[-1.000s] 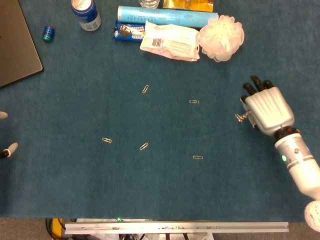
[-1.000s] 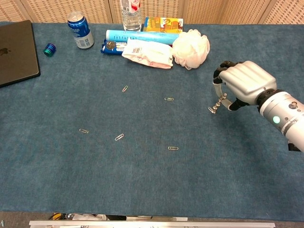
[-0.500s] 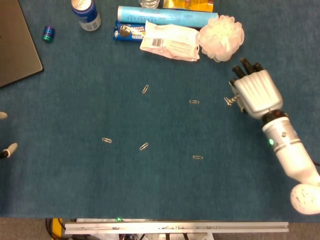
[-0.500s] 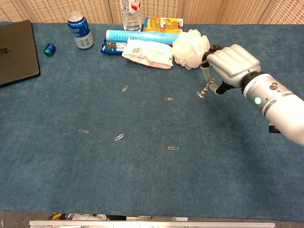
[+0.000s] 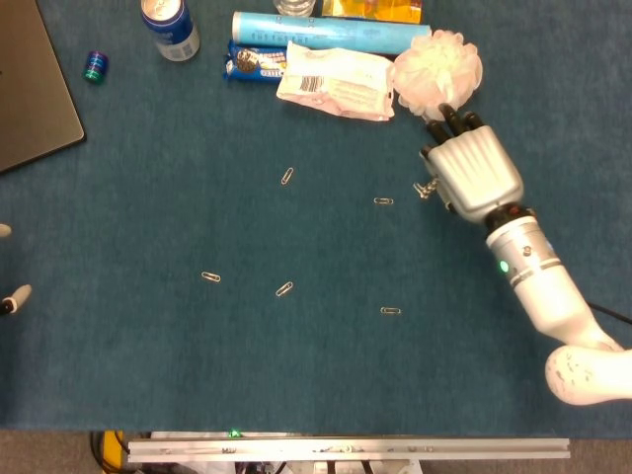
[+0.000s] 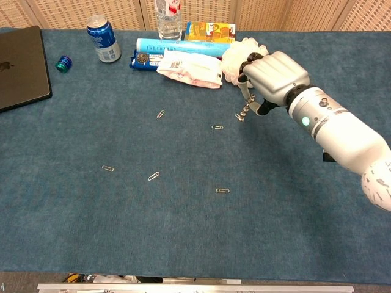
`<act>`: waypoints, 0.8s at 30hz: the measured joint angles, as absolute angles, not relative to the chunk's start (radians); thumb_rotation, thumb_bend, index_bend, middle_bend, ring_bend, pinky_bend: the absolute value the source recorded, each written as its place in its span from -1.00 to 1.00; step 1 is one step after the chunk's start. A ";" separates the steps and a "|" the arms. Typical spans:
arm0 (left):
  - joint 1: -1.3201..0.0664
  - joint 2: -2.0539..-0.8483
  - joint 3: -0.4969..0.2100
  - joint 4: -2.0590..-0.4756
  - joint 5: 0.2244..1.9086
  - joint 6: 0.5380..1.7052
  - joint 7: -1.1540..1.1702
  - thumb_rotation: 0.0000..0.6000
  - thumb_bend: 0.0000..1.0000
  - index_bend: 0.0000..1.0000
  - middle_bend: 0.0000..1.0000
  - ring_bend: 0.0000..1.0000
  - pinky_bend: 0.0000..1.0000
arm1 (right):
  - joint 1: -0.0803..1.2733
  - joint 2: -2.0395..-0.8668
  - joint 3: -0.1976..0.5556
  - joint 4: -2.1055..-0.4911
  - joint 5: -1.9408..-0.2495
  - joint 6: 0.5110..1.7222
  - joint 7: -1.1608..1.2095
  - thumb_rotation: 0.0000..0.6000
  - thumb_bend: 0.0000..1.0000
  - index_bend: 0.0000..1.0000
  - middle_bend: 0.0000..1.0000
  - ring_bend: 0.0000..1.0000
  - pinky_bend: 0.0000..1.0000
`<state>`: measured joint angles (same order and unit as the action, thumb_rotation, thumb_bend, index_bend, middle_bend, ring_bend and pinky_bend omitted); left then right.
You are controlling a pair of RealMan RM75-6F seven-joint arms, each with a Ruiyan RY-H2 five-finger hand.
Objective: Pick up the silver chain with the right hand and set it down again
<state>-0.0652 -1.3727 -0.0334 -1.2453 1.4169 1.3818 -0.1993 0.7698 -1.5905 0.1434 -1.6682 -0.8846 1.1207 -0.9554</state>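
Gripping the short silver chain (image 6: 243, 110) from above, your right hand (image 6: 273, 74) hangs knuckles-up over the blue felt tabletop (image 6: 195, 232), its pale index fingertip and thumb tip pinching the upper links. The chain dangles from under the thumb side of the silver palm shell; whether its lowest link touches the felt or hangs just clear, the pictures do not settle. In the head view the chain (image 5: 427, 187) shows as a small glint at the left edge of your right hand (image 5: 472, 175).

Just behind the fingertips sits a fluffy white mesh bath sponge (image 5: 437, 75), close enough that the fingers overlap its lower edge in the head view. Beside the sponge lies a crumpled white snack wrapper (image 5: 336, 81), and behind that a long light-blue tube (image 5: 326, 31) and a dark blue biscuit packet (image 5: 255, 63). A blue drink can (image 5: 169, 27) stands further left, with a small blue-green cap (image 5: 95, 65) near it and a dark grey laptop (image 5: 32, 89) at the table's left edge.

Several small wire paper clips lie scattered on the felt; the nearest clip (image 5: 383, 201) rests just left of the dangling chain.

At the far left edge of the head view, pale fingertips of your left hand (image 5: 12, 298) barely show; you cannot tell how it is set.
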 measured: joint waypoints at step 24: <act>-0.051 -1.379 -0.026 -1.209 1.415 1.378 -0.237 1.00 -0.78 -0.34 -0.59 -0.57 -0.04 | 0.850 -1.690 0.140 -1.561 -0.849 1.082 -0.952 1.00 -0.32 0.19 -0.49 -0.79 -0.51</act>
<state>-0.0507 -1.3789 -0.0258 -1.2093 1.4153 1.3780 -0.2369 0.8497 -1.6899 0.1397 -1.5607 -0.8493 1.0823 -0.9523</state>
